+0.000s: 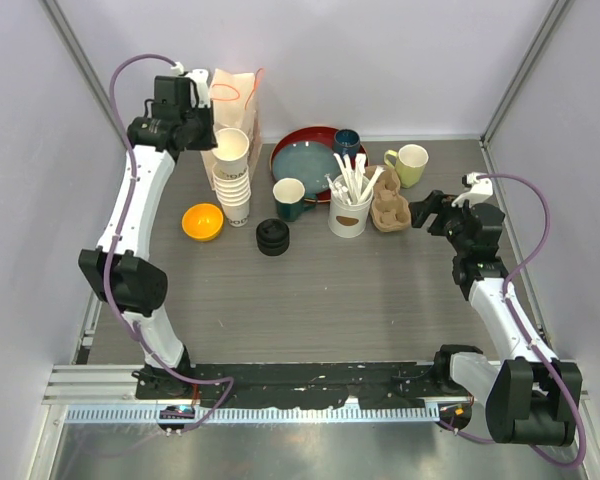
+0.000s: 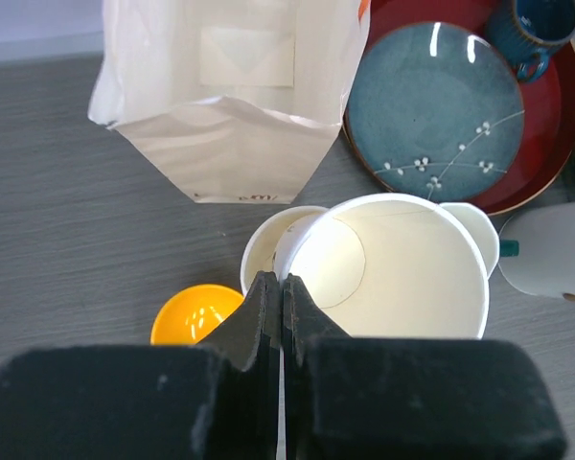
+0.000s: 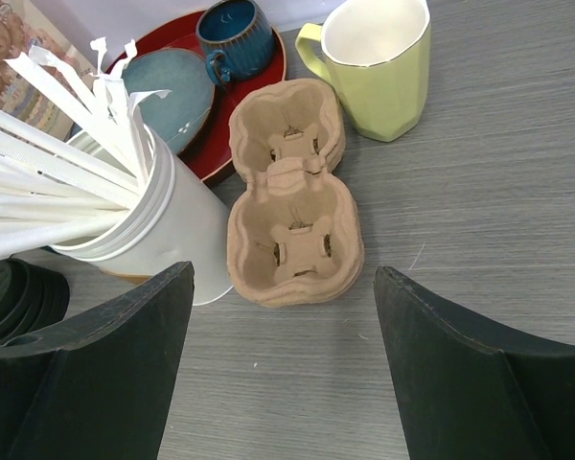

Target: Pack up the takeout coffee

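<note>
No lidded cup shows. Cream-white paper cups without lids stand in a stack (image 1: 233,188) at the back left. My left gripper (image 1: 208,135) is shut on the rim of the top cup (image 2: 393,273), one finger inside and one outside, holding it tilted just above the stack (image 2: 265,247). A stack of black lids (image 1: 273,237) lies on the table to the right of the cups and also shows in the right wrist view (image 3: 19,297). My right gripper (image 3: 283,273) is open and empty, just to the right of a brown cardboard cup carrier (image 3: 292,206).
An open white paper bag (image 2: 230,96) stands behind the cups. An orange bowl (image 1: 202,221) lies to their left. Red tray (image 1: 292,143) carries a blue plate and teal mug. A white tub of stirrers (image 3: 163,225), yellow-green mug (image 3: 379,67) and dark mug (image 1: 290,198) crowd the carrier.
</note>
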Tool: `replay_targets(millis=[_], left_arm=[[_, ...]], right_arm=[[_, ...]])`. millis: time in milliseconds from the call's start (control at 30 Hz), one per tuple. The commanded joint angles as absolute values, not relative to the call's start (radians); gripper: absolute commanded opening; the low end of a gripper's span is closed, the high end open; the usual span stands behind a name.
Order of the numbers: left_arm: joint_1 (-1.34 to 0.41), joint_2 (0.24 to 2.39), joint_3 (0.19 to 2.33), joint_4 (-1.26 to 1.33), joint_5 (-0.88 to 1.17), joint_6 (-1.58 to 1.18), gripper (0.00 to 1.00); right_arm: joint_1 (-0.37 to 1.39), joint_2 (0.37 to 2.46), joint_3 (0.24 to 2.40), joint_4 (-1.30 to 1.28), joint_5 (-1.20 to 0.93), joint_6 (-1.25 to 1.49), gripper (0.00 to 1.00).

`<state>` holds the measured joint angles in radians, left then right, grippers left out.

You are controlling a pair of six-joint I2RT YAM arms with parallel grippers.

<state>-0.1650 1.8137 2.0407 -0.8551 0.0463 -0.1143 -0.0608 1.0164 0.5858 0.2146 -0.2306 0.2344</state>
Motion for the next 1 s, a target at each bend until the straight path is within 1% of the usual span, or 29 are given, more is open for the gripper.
replay_targets(millis=[0, 233, 300, 367, 433, 500, 533, 633, 767, 800, 967], left_arm=[[-0.161, 1.726, 2.109, -0.85, 0.029, -0.091, 0.0], [-0.161, 1.661, 2.187, -0.925, 0.078, -0.066, 0.0], [-0.163, 1.626, 2.194, -0.94, 0.136, -0.064, 0.0], [-0.201, 1.6, 2.175, -0.966, 0.161, -0.049, 0.0], [-0.259, 1.562, 2.116, -0.989, 0.16, -0.012, 0.0], [-0.368, 1.528, 2.024, -0.991, 0.16, 0.058, 0.0], [-0.44, 1.523, 1.999, -0.994, 0.158, 0.077, 0.0], [-0.541, 1.539, 1.918, -1.0, 0.195, 0.126, 0.0], [-0.617, 1.597, 1.804, -0.919, 0.21, 0.129, 0.0], [-0.627, 1.608, 1.761, -0.866, 0.207, 0.121, 0.0], [-0.661, 1.71, 1.723, -0.779, 0.262, 0.101, 0.0]], right_arm=[[-0.052, 1.008, 0.64, 0.241, -0.255, 0.219, 0.81], [-0.051, 1.006, 0.65, 0.235, -0.267, 0.224, 0.81], [-0.051, 1.006, 0.653, 0.232, -0.271, 0.229, 0.81], [-0.051, 1.005, 0.657, 0.229, -0.273, 0.229, 0.81], [-0.051, 1.003, 0.66, 0.227, -0.273, 0.235, 0.81], [-0.051, 1.003, 0.663, 0.224, -0.276, 0.241, 0.81], [-0.051, 1.003, 0.663, 0.224, -0.279, 0.244, 0.81], [-0.051, 1.002, 0.666, 0.221, -0.288, 0.256, 0.82], [-0.051, 0.989, 0.672, 0.201, -0.272, 0.258, 0.82], [-0.051, 0.985, 0.67, 0.198, -0.267, 0.255, 0.82], [-0.051, 0.962, 0.667, 0.17, -0.25, 0.227, 0.82]])
